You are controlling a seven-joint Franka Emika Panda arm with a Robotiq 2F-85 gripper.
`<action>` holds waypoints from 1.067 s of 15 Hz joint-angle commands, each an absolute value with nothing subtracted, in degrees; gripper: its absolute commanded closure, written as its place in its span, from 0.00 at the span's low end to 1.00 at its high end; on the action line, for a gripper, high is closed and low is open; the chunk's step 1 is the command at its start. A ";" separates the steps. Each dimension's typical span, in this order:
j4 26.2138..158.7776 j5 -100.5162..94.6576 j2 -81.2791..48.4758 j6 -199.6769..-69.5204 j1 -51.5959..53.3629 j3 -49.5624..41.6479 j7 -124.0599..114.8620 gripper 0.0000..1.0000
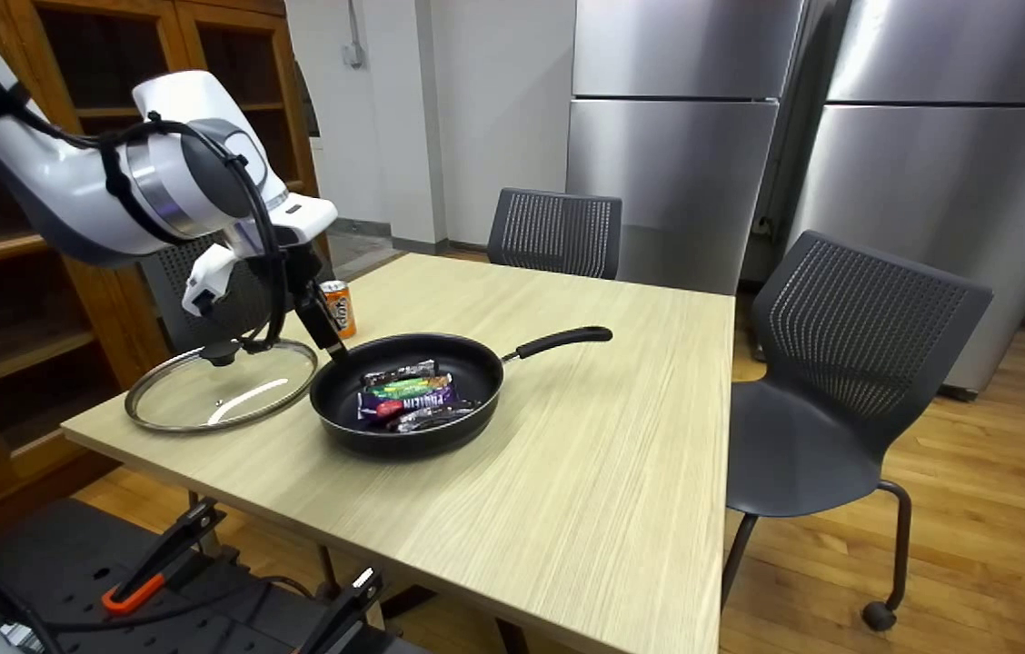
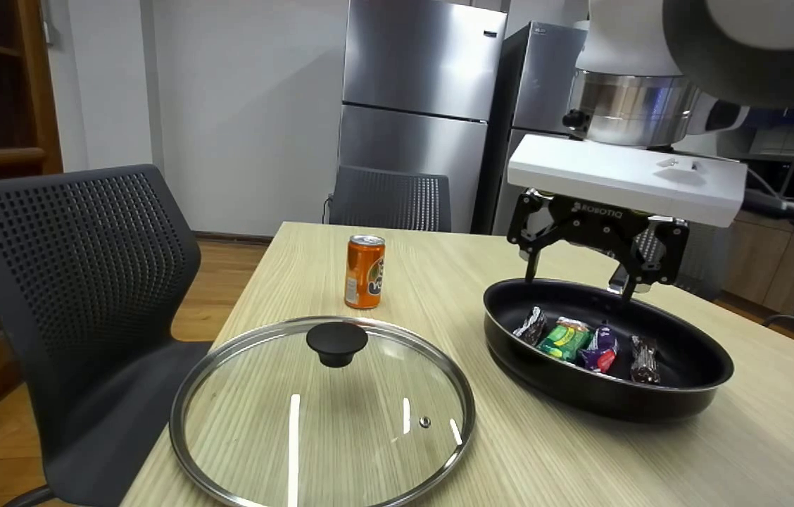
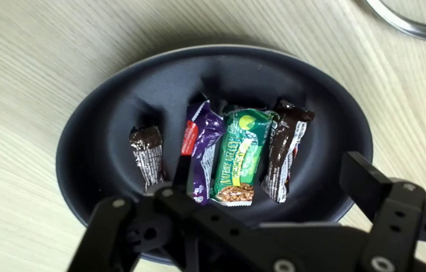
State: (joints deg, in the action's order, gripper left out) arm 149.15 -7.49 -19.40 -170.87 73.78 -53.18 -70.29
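Over the black frying pan [image 2: 601, 394] my gripper [image 2: 578, 285] stands wide open, tips pointing down, with nothing held between them. Inside the pan lie several wrapped bars side by side. From the wrist I see a green granola bar [image 3: 239, 151], a purple one [image 3: 205, 132] with a red patch, and a dark brown bar [image 3: 288, 139] to their right. Another brown-and-silver bar [image 3: 147, 151] rests apart at the left. One finger [image 3: 183, 170] partly covers the purple wrapper; the far finger [image 3: 364, 177] appears above the pan's wall. Contact with the pan cannot be made out.
A glass lid [image 1: 222, 391] with a black knob [image 2: 337, 341] lies beside the pan on the wooden table [image 1: 603, 454]. Behind it stands an orange soda can [image 2: 365, 271]. The pan's handle [image 1: 567, 339] sticks out over the table. Chairs [image 1: 858, 336] surround the table.
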 commanded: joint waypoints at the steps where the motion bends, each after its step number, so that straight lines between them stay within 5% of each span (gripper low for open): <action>1: 150.66 -8.98 -18.21 -171.33 80.67 -57.59 -72.53 0.00; 16: 151.07 -7.49 -19.34 -170.87 89.18 -61.08 -70.97 0.00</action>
State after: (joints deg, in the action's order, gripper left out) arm 151.07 -7.49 -19.34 -170.87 89.18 -61.09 -70.97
